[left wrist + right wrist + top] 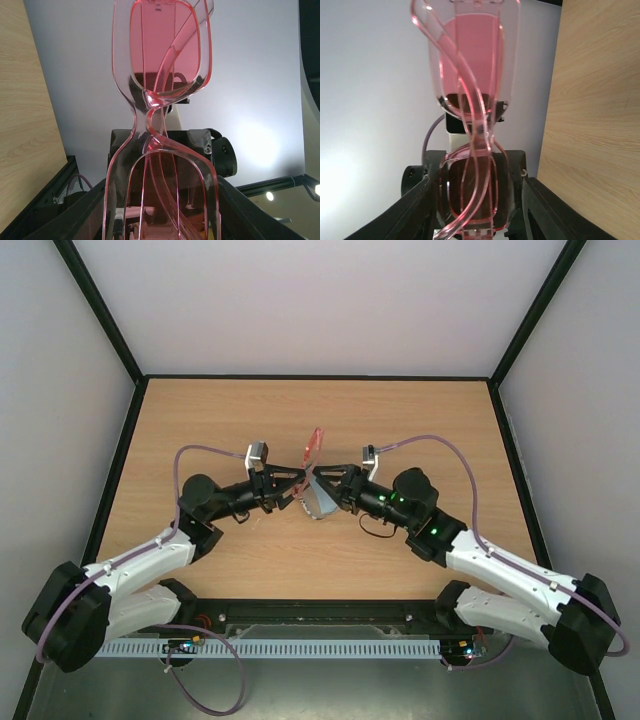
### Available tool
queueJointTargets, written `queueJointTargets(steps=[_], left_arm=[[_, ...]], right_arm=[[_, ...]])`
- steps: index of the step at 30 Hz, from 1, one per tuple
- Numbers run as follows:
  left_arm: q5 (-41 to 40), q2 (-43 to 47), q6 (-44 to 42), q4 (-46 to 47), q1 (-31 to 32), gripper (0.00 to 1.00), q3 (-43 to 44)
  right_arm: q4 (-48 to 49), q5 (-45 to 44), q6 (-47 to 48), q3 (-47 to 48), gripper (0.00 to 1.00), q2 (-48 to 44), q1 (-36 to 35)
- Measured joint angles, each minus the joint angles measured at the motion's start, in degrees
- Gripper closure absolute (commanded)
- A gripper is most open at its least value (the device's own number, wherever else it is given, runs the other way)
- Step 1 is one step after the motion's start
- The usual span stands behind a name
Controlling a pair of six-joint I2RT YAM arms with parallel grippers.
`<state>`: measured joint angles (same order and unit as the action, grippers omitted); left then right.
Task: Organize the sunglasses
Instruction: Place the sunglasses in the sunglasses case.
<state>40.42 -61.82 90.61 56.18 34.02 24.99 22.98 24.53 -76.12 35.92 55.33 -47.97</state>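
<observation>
Between the two hands, raised over the middle of the wooden table [200, 430], sat the red see-through-framed sunglasses [149, 102]. The left hand [298, 483] was closed on one lens end. The right hand [324, 480] straddled the other end at a middling width, but whether it pinched the frame, I could not tell.

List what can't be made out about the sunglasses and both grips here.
Top view: sunglasses too small for detail; left gripper and right gripper cover their lower part.
Left wrist view: the bottom edge cuts off where the fingers meet the frame.
Right wrist view: same cut-off, so whether its fingers touch the frame is unclear.
Top view: grey shape under the grippers, too small to identify.
</observation>
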Motion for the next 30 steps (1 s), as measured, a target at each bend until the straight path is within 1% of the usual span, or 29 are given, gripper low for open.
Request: queueJointTargets(steps=[3,12,17,23,30], left_arm=[[-0.02,-0.11,0.09,0.17,0.09,0.58,0.0],[-0.15,-1.09,1.18,2.25,0.11,0.58,-0.94],[-0.22,-1.73,2.23,4.17,0.2,0.58,-2.23],[-0.46,-1.77,2.91,5.05,0.22,0.58,-2.69],[-0.81,-1.77,3.08,5.66,0.48,0.58,-2.69]], right_arm=[[0.33,0.39,-0.07,0.02,0.55,1.33,0.0],[1.55,1.18,-0.2,0.09,0.59,3.15,0.0],[2.51,1.44,-0.33,0.28,0.69,3.76,0.0],[3.02,1.77,-0.44,0.68,0.71,4.46,0.0],[2.73,2.16,-0.28,0.92,0.76,4.55,0.0]])
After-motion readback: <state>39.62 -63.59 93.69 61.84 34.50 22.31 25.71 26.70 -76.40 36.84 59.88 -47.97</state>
